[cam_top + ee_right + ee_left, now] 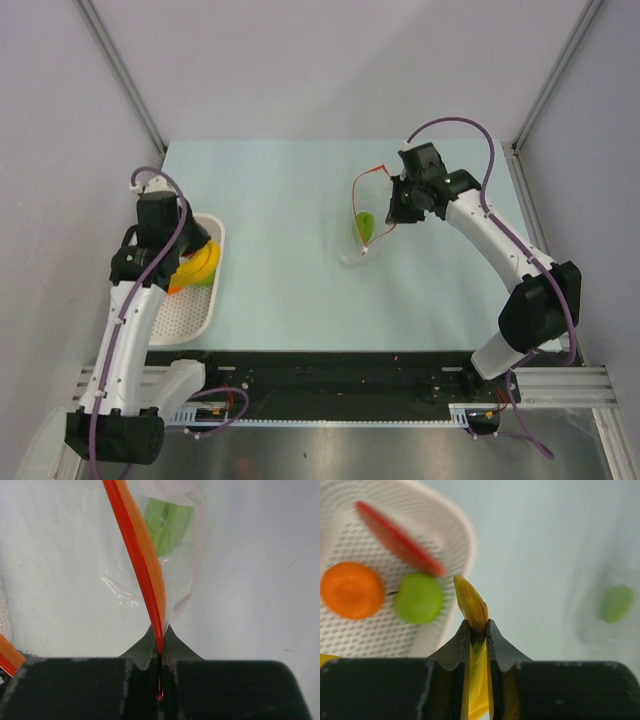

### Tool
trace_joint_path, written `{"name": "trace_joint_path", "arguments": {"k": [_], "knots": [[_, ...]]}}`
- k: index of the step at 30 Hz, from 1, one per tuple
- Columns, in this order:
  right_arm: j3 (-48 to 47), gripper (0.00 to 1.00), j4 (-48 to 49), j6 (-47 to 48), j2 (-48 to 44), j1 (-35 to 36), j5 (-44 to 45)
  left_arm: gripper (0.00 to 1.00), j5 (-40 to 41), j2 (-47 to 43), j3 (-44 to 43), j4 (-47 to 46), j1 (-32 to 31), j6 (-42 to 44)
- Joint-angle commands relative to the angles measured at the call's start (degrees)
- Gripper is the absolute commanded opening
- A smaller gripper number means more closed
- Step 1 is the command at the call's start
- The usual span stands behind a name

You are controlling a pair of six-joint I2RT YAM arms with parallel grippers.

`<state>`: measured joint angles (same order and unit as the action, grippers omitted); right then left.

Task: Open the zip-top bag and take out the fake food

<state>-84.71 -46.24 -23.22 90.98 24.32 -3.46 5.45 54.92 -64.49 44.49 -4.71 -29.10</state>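
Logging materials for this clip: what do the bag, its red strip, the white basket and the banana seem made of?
Zip-top bag: thin clear glossy plastic film; it crinkles and the green piece shows through. Red strip: smooth, firmer plastic, probably. White basket: matte moulded plastic, evenly perforated. Banana: probably moulded plastic, yellow with a brownish tip; finish too blurred to tell.

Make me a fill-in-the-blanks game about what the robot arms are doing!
The left gripper is shut on the yellow ____.
The right gripper pinches the zip-top ____.
The food inside it is coloured ____.
The whole orange lies in the white ____.
Missing words: banana, bag, green, basket.
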Motion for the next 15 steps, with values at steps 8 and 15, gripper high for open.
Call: {"name": "trace_joint_path", "arguments": {"k": [8,15], "knots": [[0.07,0.00,0.89,0.99,0.16,1.09,-1.28,0.00,-4.92,-3.24,18.08,-4.24,18.77,3.71],[0.07,0.00,1.33,1.16,-0.45,1.17,-1.28,0.00,-6.58,2.38,21.51,-8.54,20.97,0.98]]}}
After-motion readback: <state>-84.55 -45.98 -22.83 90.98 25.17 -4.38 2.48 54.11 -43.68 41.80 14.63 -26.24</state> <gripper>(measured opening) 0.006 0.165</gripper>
